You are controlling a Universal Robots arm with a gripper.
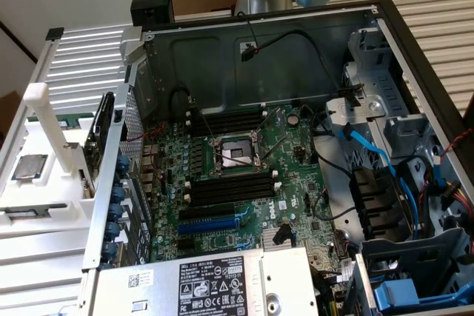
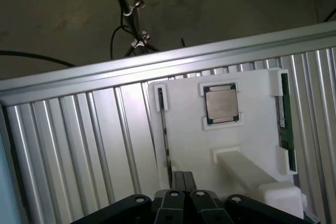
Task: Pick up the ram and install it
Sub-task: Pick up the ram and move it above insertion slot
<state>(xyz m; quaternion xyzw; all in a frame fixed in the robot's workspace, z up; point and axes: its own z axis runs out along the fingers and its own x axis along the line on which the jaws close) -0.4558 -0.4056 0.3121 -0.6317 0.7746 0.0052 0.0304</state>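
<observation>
While the gripper (image 2: 182, 178) hangs above the white plastic holder block (image 2: 184, 129), its two black fingers (image 2: 178, 183) are pressed together with nothing between them. The ram (image 2: 283, 116), a long thin green circuit-board stick, stands on its long edge in a slot along one side of the holder, well apart from the fingers; white tabs of the holder overlap it near its ends. The holder lies on the ribbed aluminium tabletop (image 2: 79, 145). It also carries a square silver-lidded processor chip (image 2: 220, 103) in a middle recess, a second thin dark stick (image 2: 163, 129) edge-up in the opposite slot, and a raised white bar handle (image 2: 247, 169). In the exterior view the holder sits to that view's left of the open grey metal computer case (image 1: 296, 42), where the long black memory slots (image 1: 226, 186) on the green motherboard (image 1: 296, 183) look unfilled. Handling, as judged: the ram is light, stiff and thin but fragile, so its chips and contact edge should not be squeezed or flexed. Its faces look smooth, so a shallow pinch may slip. Best hold is probably across the two flat faces near the middle of the exposed upper edge, clear of the end tabs. The slot looks narrow, so a tilted pull risks binding.
</observation>
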